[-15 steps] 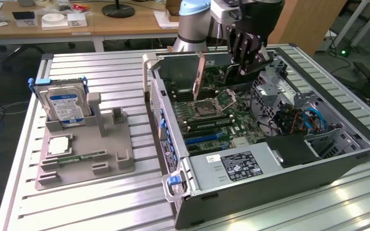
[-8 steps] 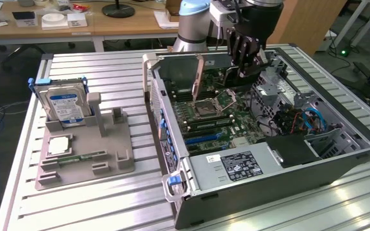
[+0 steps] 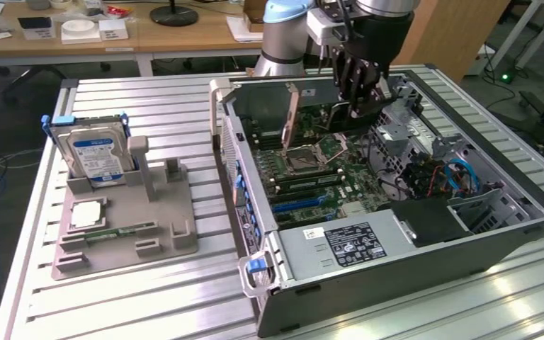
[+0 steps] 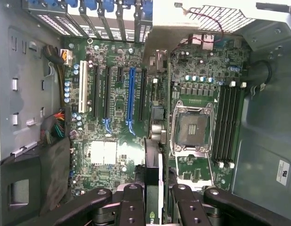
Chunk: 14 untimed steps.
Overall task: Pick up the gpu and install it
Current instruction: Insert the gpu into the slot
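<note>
Tool [image 3: 357, 99] clamping the gpu [image 3: 353, 119] over the open computer case [image 3: 499, 212].
The tool's fingers [image 4: 131, 202] are pressing on both faces of the card, holding it edge-on just above the motherboard [image 4: 112, 155], upper middle of the exterior view. The case is lying on a ribbed metal surface [image 3: 139, 297]. At the exterior view's left, a grey holder [image 3: 121, 248] is carrying a hard drive [image 3: 97, 156] upright. A cluttered wooden surface [image 3: 159, 39] is standing behind, in the upper left.
</note>
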Each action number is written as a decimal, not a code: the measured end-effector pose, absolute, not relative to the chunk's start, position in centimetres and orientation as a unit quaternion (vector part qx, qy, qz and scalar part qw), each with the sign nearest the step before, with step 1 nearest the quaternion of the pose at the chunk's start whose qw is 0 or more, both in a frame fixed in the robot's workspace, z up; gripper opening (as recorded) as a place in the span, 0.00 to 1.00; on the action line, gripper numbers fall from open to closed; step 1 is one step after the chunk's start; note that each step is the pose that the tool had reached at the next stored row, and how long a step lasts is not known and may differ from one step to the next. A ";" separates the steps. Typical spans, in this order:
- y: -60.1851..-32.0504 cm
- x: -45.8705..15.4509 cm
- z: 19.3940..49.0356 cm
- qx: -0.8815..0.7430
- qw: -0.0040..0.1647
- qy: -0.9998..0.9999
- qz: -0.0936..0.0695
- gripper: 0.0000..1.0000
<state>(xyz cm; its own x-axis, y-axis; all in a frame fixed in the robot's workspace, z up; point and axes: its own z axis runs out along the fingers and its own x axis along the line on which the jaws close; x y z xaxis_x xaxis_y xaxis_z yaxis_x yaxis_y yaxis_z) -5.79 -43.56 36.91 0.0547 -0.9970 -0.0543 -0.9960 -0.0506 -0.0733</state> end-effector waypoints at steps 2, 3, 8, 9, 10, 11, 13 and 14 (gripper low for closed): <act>-43.6 -5.8 36.7 -0.725 0.045 0.687 -0.006 0.27; -43.6 -5.8 36.7 -0.725 0.045 0.687 -0.006 0.27; -43.6 -5.8 36.3 -0.725 0.045 0.687 -0.006 0.27; -43.6 -5.8 36.2 -0.725 0.045 0.687 -0.006 0.27; -43.6 -5.8 36.1 -0.725 0.045 0.687 -0.006 0.27; -43.6 -5.8 36.0 -0.725 0.045 0.687 -0.006 0.27; -43.6 -5.8 35.8 -0.725 0.045 0.687 -0.006 0.27; -43.6 -5.8 35.7 -0.725 0.045 0.687 -0.006 0.27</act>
<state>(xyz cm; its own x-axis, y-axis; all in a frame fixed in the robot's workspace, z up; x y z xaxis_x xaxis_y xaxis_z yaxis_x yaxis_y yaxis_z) -5.79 -43.56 35.71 0.0547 -0.9971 -0.0527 -0.9960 -0.0508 -0.0741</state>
